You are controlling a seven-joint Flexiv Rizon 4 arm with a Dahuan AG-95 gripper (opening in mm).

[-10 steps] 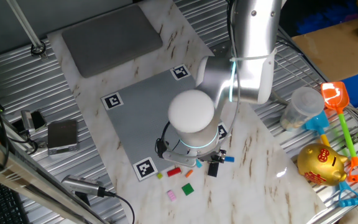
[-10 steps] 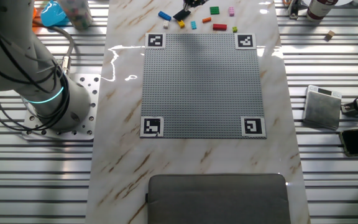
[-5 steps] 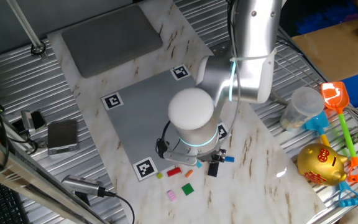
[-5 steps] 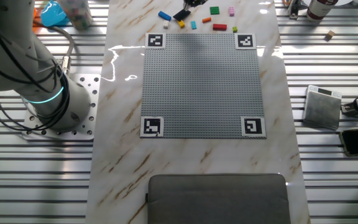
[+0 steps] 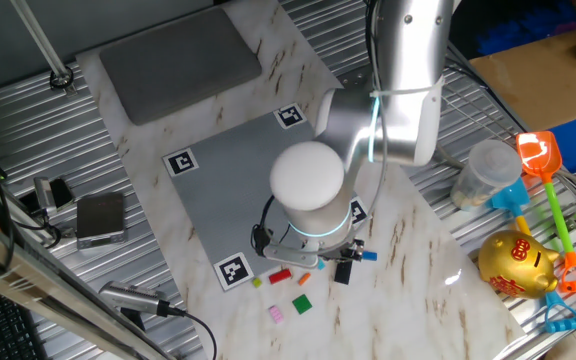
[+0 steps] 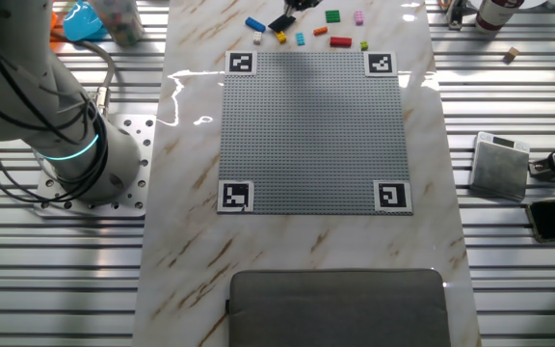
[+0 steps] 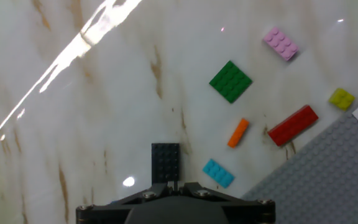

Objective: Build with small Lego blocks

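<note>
Hand view, close on marble desk [image 7: 73,124]: black block [image 7: 166,163] lying flat just ahead of tool [image 7: 174,185], light blue block [image 7: 219,173] just to its right, orange block [image 7: 238,133] beyond that, red block [image 7: 293,125] beside the corner of grey studded plate [image 7: 328,180], yellow block [image 7: 342,98] near that corner, green block [image 7: 231,81] and pink block [image 7: 281,44] farther out. All loose on the marble, apart from one another, none on the plate. Dark tool visible at the bottom edge; gripper closed.

One fixed view: arm bent over the near edge of the plate, white wrist dome [image 5: 308,178] hiding the tool from above; red, green and pink blocks visible on the marble below it, a blue block [image 5: 368,256] at the right, not seen from the hand.

The other fixed view: whole plate [image 6: 314,130] with four black-and-white corner markers, bare of blocks; the blocks in a row past its far edge, blue block [image 6: 254,24] leftmost, pink rightmost; arm base [image 6: 75,154] bolted at the left; tool mostly cut off at the top edge.
</note>
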